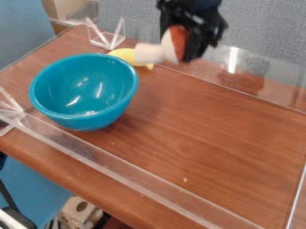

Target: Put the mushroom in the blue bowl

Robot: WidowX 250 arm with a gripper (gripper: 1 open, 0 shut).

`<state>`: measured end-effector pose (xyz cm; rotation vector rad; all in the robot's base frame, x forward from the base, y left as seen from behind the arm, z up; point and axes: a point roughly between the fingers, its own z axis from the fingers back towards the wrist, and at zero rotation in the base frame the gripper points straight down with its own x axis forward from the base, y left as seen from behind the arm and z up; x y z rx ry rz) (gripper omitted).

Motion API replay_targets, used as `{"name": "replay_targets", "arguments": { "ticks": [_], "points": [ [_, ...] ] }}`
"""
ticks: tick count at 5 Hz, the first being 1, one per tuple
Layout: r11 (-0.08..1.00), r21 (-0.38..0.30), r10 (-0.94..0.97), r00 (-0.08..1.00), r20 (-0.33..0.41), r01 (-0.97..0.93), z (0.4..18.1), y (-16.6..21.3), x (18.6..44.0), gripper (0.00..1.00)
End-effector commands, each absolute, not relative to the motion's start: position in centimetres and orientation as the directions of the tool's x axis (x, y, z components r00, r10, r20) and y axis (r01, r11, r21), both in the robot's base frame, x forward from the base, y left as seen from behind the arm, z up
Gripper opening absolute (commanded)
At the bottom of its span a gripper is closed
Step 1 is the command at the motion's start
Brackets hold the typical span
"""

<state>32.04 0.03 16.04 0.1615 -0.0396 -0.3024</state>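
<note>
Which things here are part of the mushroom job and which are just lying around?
Part of the job:
- mushroom, held up in the end effector
- blue bowl, on the table, nothing in it

Just lying about:
- yellow banana, behind the bowl, partly hidden by the mushroom

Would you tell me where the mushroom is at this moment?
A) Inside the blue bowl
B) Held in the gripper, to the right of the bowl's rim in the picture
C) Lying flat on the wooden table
B: the mushroom is in the gripper, its pale stem pointing toward the blue bowl but outside it.
</note>
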Motion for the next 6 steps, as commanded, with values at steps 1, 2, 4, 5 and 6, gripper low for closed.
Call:
{"name": "replay_targets", "arguments": {
  "ticks": [1,2,4,5,6],
  "points": [
    [0.937,0.189,-0.315,0.945,0.09,0.294,19.0,1.5,32.9,0.0],
    [0.935,0.191,-0.32,0.943,0.096,0.298,18.6,1.3,33.4,0.0],
    [0.947,0.197,-0.277,0.955,0.109,0.252,18.6,1.6,33.8,0.0],
    [0.959,0.199,-0.229,0.967,0.115,0.204,18.5,2.4,33.8,0.0],
    [0.947,0.201,-0.278,0.953,0.122,0.251,18.4,3.5,33.5,0.0]
  ]
}}
